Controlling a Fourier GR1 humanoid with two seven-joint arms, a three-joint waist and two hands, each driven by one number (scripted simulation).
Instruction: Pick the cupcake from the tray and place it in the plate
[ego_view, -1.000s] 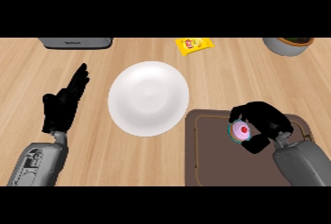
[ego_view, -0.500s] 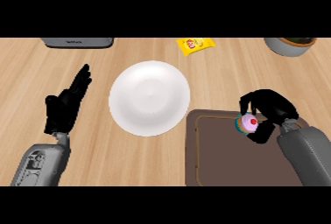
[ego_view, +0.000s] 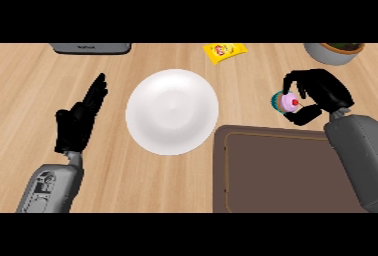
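The right hand (ego_view: 328, 92) is at the right of the scene, just past the far edge of the tray (ego_view: 280, 175), and it holds the cupcake (ego_view: 286, 102). Its fingers (ego_view: 299, 77) curl over the cupcake from the far side and the thumb comes round it from the near side, so the cupcake is pinched between them. The cupcake's pink top with a red dot shows in the gap, and a strip of teal shows at its left edge.

The cupcake is off the tray. It shows over bare bench (ego_view: 37, 85), to the right of the plate (ego_view: 173, 111) and apart from it. How high it is above the bench cannot be told from this steep view.

The plate is white and round and lies in the middle of the bench. Its near right rim is just beside the tray's far left corner. The tray is dark brown with a thin lighter line inside its rim, and it fills the near right of the scene. The grey right forearm crosses its right side.

The left hand (ego_view: 77, 122) rests at the left, fingers straight and together, pointing far, holding nothing, well apart from the plate.

Along the far edge are a grey box (ego_view: 90, 47) at the left, a yellow packet (ego_view: 225, 51) right of the middle, and a grey pot (ego_view: 336, 52) with dark contents at the far right.
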